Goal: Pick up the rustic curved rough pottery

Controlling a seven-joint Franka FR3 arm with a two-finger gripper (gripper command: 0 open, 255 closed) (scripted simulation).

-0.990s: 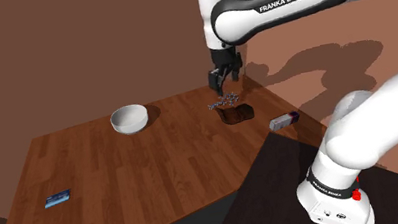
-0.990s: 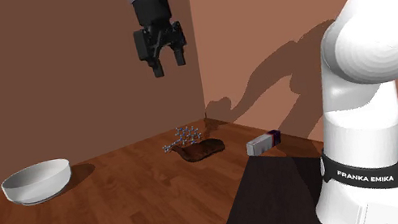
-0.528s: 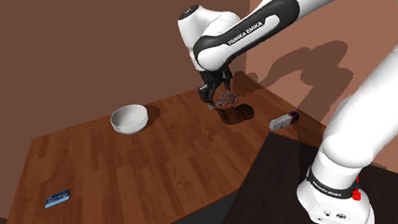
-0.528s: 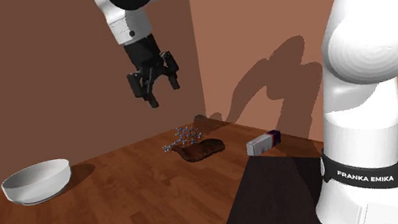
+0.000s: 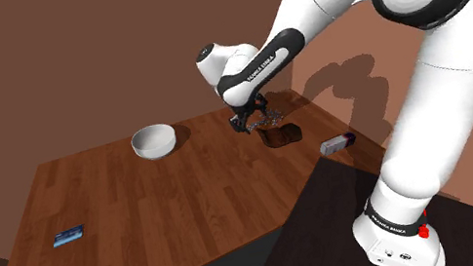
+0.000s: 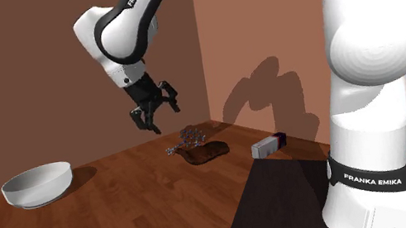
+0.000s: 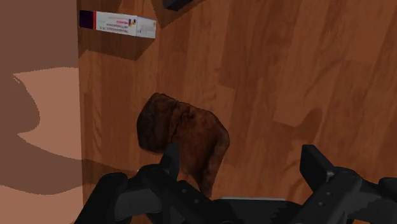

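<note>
The pottery is a dark brown, rough, curved piece (image 5: pixel 280 135) lying on the wooden table (image 5: pixel 158 209) near the wall corner, also seen as the brown piece (image 6: pixel 206 152). My gripper (image 5: pixel 248 125) hangs open a little above the table, just to the shoulder view's left of it. In the second exterior view the gripper (image 6: pixel 156 118) is tilted, above and left of the piece. In the wrist view the brown piece (image 7: pixel 181 137) lies beside one finger (image 7: pixel 170 156) of the gripper (image 7: pixel 242 159), not between the two, and nothing is held.
A tangle of small grey beads (image 6: pixel 184 139) lies just behind the pottery. A white bowl (image 5: pixel 154 141) stands farther along the table, a small white box (image 5: pixel 337 144) lies near the stand (image 5: pixel 336 209), and a blue card (image 5: pixel 70 235) sits by the table's near edge. Walls close the corner.
The arm has swung down and to the shoulder view's left, bringing the gripper from high above the corner to just above the table beside the pottery. The fingers stayed open.
</note>
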